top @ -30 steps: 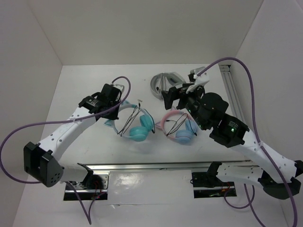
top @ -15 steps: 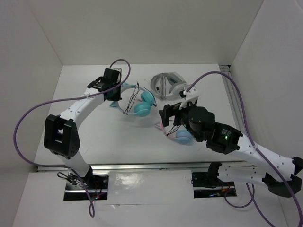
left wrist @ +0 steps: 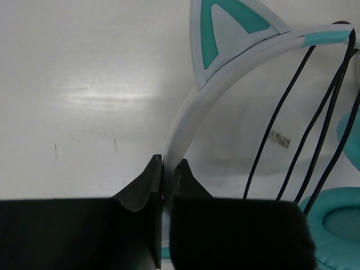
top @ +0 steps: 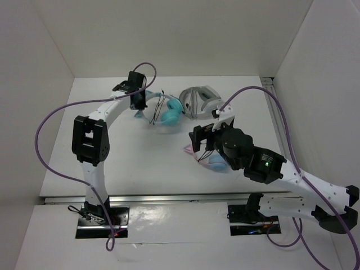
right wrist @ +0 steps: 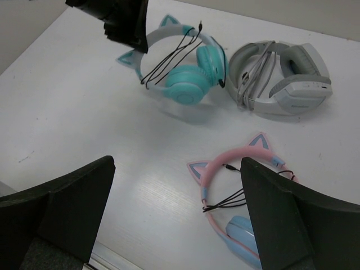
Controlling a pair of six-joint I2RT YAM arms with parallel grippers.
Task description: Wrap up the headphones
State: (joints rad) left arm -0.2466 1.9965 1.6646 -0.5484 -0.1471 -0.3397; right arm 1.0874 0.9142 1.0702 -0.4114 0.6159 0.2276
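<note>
The teal cat-ear headphones [top: 169, 111] are held just above the back of the table, their thin black cable [top: 159, 108] wound across the pale headband. They also show in the right wrist view [right wrist: 188, 70] and the left wrist view [left wrist: 225, 84]. My left gripper [top: 139, 100] is shut on the pale headband [left wrist: 183, 129] just below one cat ear [left wrist: 219, 34]. My right gripper [right wrist: 177, 211] is open and empty, hovering above the pink headphones [right wrist: 236, 180].
Grey-and-white headphones [top: 198, 100] lie just right of the teal pair. Pink cat-ear headphones with blue cups [top: 216, 162] lie under my right arm, cable wound across the band. White walls close in the left, back and right. A metal rail [top: 278, 112] runs along the right.
My left gripper has carried the teal headphones from the table's middle toward the back, next to the grey pair. My right arm has drawn back toward the near side, over the pink pair.
</note>
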